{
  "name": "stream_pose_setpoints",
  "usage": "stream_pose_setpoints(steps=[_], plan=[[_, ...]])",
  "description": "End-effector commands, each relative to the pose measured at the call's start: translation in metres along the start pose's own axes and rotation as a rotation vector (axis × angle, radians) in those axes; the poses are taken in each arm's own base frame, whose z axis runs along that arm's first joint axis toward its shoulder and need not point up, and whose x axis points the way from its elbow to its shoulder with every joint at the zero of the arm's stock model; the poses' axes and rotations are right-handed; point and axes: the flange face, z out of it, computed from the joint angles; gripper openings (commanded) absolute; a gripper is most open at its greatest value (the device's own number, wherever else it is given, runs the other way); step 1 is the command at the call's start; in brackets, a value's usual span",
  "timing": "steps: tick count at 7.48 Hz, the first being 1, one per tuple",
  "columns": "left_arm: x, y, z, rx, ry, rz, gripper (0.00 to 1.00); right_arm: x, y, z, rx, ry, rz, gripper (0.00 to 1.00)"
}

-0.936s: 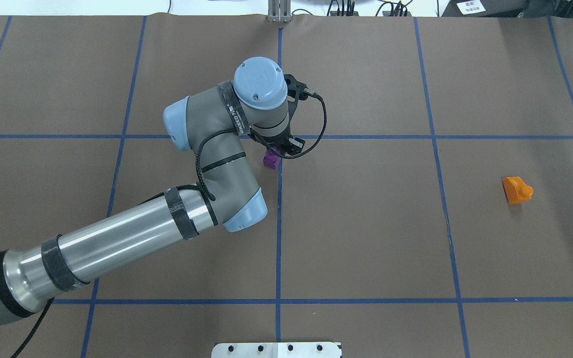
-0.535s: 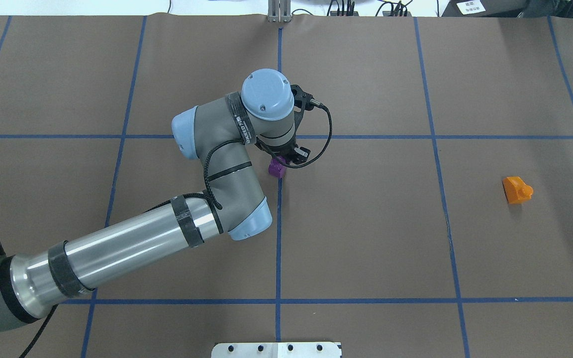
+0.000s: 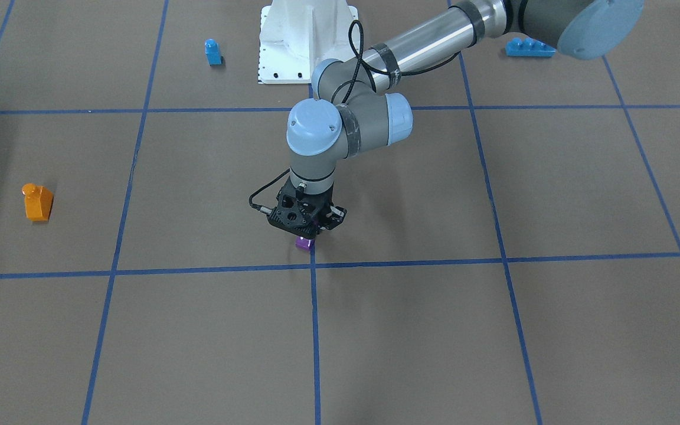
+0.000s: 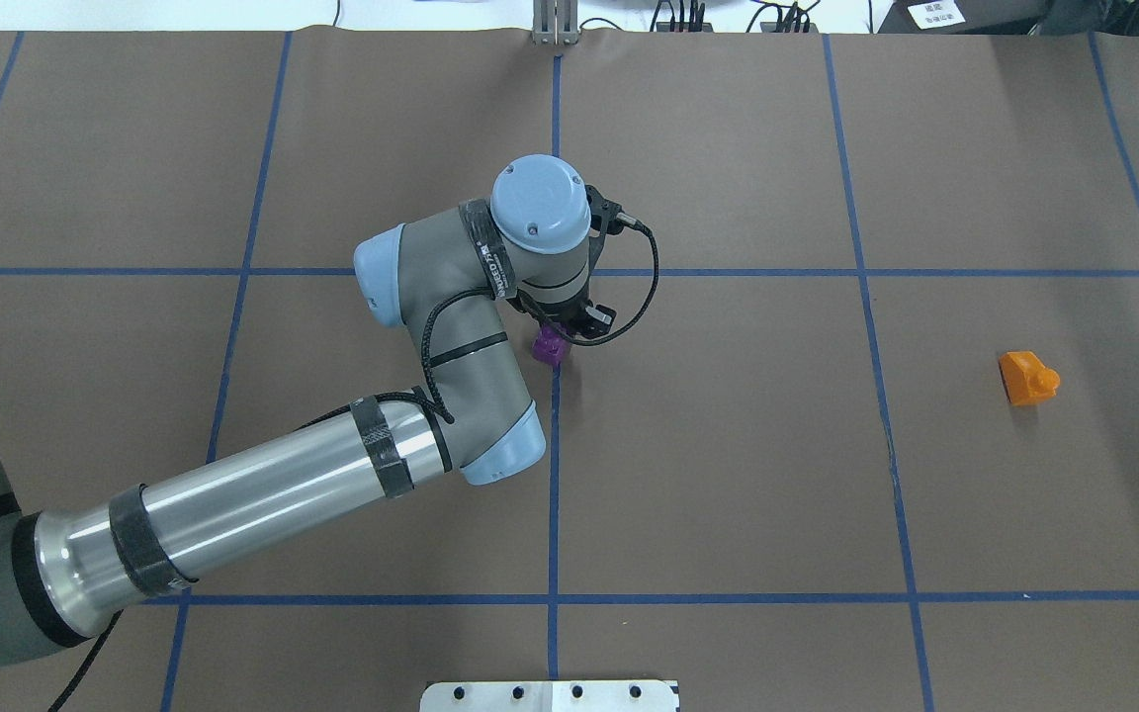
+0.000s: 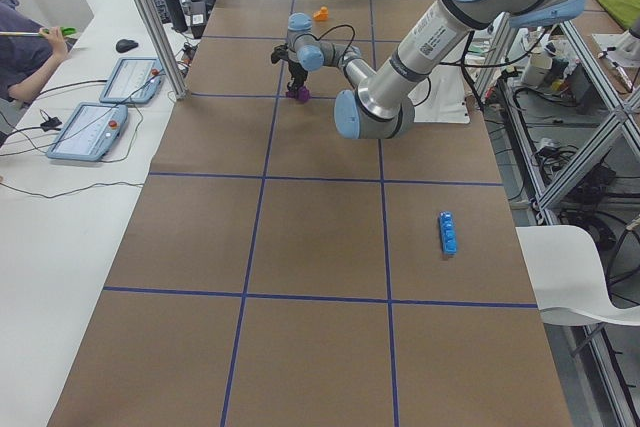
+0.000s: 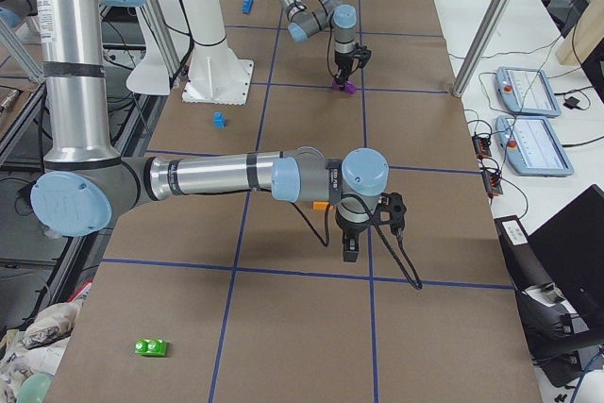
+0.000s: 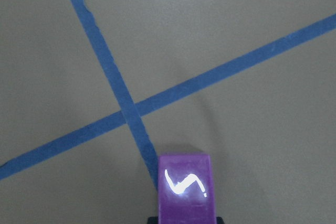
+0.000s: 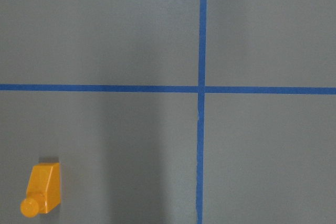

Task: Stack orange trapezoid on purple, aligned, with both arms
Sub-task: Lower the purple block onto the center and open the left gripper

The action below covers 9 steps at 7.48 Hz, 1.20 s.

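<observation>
Overhead exterior first: can see the purple (image 4: 550,346) pinched tight in the jaws of the left gripper (image 4: 562,332), right by a crossing of the blue tape lines (image 4: 555,445) mid-table. Can't make out whether touching the brown paper (image 4: 728,465) or just off it. Spotted the orange trapezoid (image 4: 1027,378) well off to the right, alone, stud poking toward the right edge. Found the right gripper (image 6: 349,250) only in the exterior right view, hanging near the orange one, jaws wide apart.
</observation>
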Motion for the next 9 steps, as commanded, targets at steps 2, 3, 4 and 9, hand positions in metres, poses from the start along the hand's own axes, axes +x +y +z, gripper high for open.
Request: stream_pose_setpoints(steps=[2, 3, 4, 9], plan=[[0.003, -0.001, -0.003, 0.005, 0.006, -0.005, 1.0, -0.001, 0.0, -0.001, 0.002, -0.001, -0.003, 1.0], [0.003, -0.003, -0.007, 0.013, 0.006, -0.007, 1.0, -0.005, 0.0, -0.004, 0.008, -0.001, -0.008, 1.0], [-0.006, -0.022, -0.025, 0.038, -0.002, -0.04, 1.0, -0.02, -0.002, -0.005, 0.011, -0.005, -0.016, 1.0], [-0.047, -0.047, -0.125, 0.011, -0.11, -0.117, 1.0, -0.11, 0.032, 0.034, 0.006, 0.025, -0.077, 1.0]])
